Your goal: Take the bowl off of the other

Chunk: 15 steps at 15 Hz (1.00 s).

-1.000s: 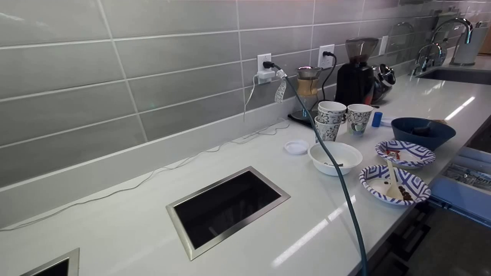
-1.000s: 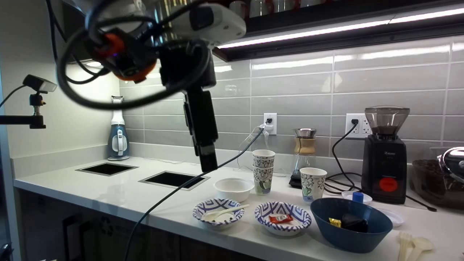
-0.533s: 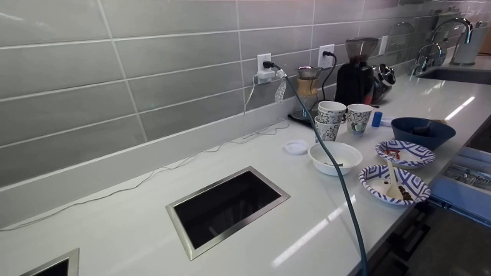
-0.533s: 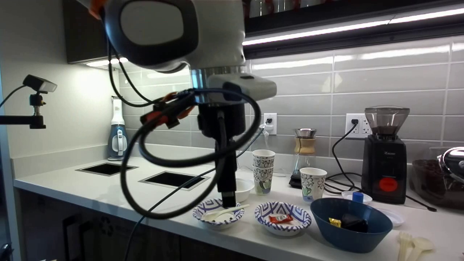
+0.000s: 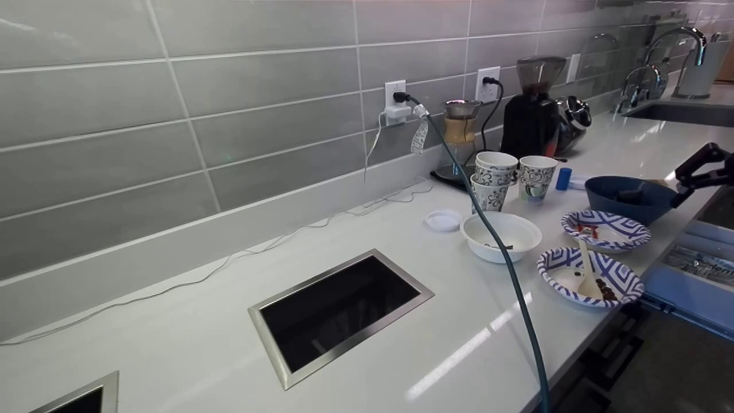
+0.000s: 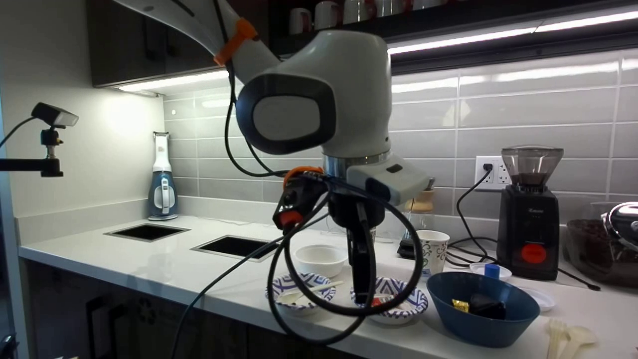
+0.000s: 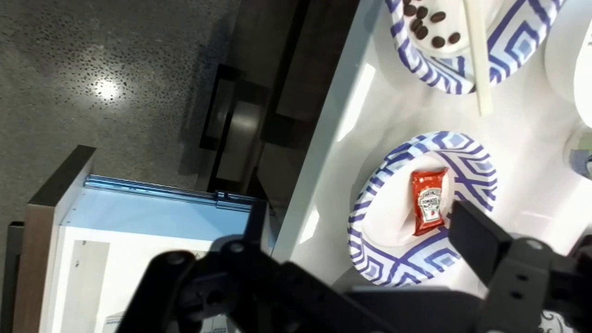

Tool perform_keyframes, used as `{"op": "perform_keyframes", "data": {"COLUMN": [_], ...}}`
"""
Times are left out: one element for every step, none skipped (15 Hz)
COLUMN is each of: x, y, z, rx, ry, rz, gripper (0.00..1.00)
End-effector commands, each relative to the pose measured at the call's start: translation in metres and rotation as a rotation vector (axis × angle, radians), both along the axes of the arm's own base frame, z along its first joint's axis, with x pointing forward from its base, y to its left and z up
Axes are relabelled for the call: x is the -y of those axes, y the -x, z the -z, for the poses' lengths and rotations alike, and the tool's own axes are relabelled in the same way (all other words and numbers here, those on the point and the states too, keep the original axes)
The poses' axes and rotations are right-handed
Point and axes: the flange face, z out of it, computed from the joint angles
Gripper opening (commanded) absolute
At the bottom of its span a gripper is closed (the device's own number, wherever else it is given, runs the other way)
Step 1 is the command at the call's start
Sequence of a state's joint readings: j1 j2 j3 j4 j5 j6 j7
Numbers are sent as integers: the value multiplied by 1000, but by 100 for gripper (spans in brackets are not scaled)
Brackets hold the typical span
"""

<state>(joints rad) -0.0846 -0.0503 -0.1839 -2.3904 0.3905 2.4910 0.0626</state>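
Hiding part of the patterned bowl (image 7: 391,212): the tool (image 7: 363,222).

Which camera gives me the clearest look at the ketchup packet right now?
The wrist view: it looks down on the ketchup packet, whole and unobstructed, with legible printing. Both exterior views show it only small, inside its blue-patterned bowl; in an exterior view, a black cable also covers part of it.

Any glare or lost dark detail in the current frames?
In an exterior view, white streaks on the counter; in an exterior view, a bright strip light and shine on the wall tiles; in the wrist view, a glare spot on the floor, and a near-black gripper with little detail.
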Motion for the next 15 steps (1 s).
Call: {"op": "perform_keyframes", "data": {"x": [0,1,1,2,2,8,10,11,14,15,16,17,19,19,17], "y": [-5,-8,-9,-10,-10,-16,-20,-25,-32,-38,-45,-54,-62,-69,-76], "z": [2,4,3,3,2,9,12,16,20,24,29,33,37,42,46], "rx": [-1,-1,0,2,3,-2,1,-5,8,10,9,16,19,21,27], "ry": [-4,-5,-5,-5,-5,-17,-38,-64,-62,-78,-97,-106,-122,-142,-167], "rz": [-1,-2,-1,-1,0,3,10,11,8,13,13,11,10,14,14], "gripper": [100,100,100,100,100,100,100,100,100,100,100,100,100,100,100]}}
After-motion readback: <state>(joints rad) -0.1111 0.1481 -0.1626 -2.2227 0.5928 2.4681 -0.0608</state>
